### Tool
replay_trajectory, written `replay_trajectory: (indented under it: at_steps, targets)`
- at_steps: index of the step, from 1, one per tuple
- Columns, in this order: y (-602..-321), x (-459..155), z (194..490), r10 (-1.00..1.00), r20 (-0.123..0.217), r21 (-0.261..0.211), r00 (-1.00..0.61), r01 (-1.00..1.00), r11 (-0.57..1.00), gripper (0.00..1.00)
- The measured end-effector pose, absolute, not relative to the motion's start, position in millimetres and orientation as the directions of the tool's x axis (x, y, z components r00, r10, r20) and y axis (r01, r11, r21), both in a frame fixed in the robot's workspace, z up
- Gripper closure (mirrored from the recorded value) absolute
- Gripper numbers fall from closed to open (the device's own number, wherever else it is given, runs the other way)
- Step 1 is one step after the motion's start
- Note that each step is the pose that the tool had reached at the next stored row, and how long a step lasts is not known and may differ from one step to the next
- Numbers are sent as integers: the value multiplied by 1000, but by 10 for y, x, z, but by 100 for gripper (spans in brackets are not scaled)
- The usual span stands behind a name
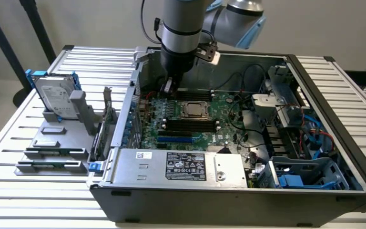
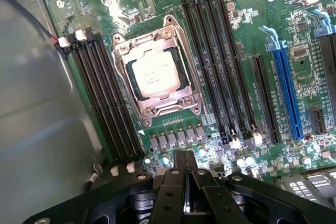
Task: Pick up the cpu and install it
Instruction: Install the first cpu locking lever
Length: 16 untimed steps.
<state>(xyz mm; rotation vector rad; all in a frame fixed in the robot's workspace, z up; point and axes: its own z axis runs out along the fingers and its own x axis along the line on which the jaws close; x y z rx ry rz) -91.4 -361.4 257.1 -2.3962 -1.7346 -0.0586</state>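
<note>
The cpu [image 2: 156, 74] is a small square chip with a silver-grey top plate, lying flat inside the metal socket frame [image 2: 181, 103] on the green motherboard [image 1: 224, 136]. In the exterior view the cpu [image 1: 194, 109] sits at the middle of the board inside the open computer case. My gripper [image 2: 185, 156] is shut, its two black fingers pressed together with nothing between them. It hangs over the board a little to one side of the socket, apart from the chip. In the exterior view the gripper [image 1: 167, 88] is low inside the case, toward that view's left of the socket.
Black memory slots [image 2: 215, 61] flank the socket, and a blue expansion slot [image 2: 287, 93] lies further out. The grey case wall [image 2: 37, 129] stands close by. A power supply [image 1: 183, 167] fills the case front. Outside, a hard drive in a blue bracket [image 1: 55, 98] and grey tray blocks [image 1: 53, 160] stand on the table.
</note>
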Motion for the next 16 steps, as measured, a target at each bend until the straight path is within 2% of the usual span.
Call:
replay_trajectory:
  at_steps: [7, 16]
  targets:
    - [-3600, -915, 2582, 960, 140, -116, 244, 967, -229, 89]
    - [-3580, -915, 2586, 973, 151, -61, 175, 984, -167, 89]
